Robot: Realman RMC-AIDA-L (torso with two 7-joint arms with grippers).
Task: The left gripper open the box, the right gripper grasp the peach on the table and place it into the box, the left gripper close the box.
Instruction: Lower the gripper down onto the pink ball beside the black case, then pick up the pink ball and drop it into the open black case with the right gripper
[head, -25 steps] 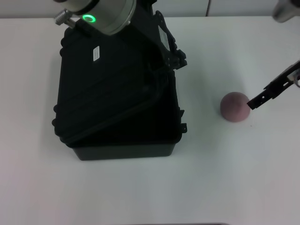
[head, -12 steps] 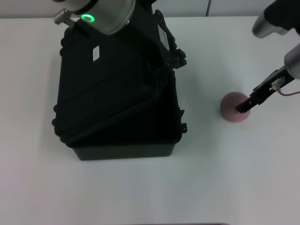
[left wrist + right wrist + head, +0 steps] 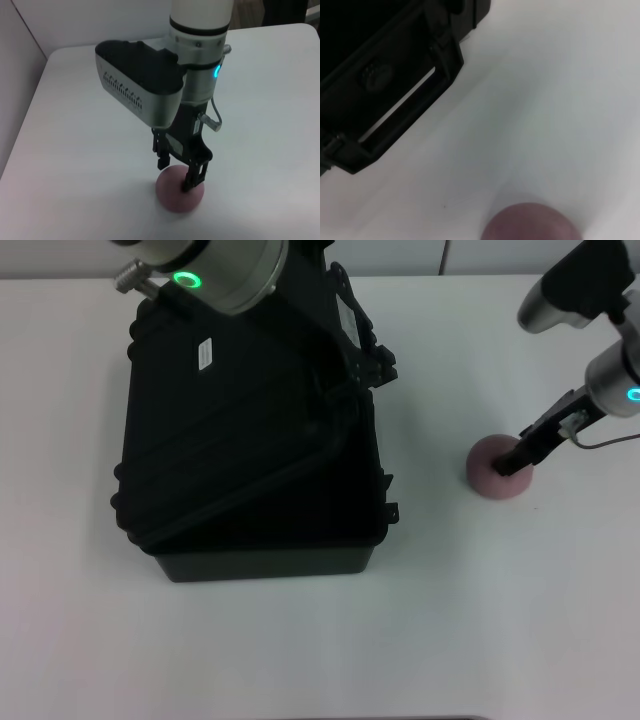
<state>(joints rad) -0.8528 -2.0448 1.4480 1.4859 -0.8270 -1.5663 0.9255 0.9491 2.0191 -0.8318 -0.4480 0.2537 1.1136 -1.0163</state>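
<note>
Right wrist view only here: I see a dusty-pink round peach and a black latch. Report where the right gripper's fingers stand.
Observer: The black two-finger right gripper is down at the peach, its fingers apart over the peach's top.
Operator: Give me the box's lid state.
Observer: The large black hard-plastic box has its lid raised and tilted, with the left gripper at the lid's right edge.
</note>
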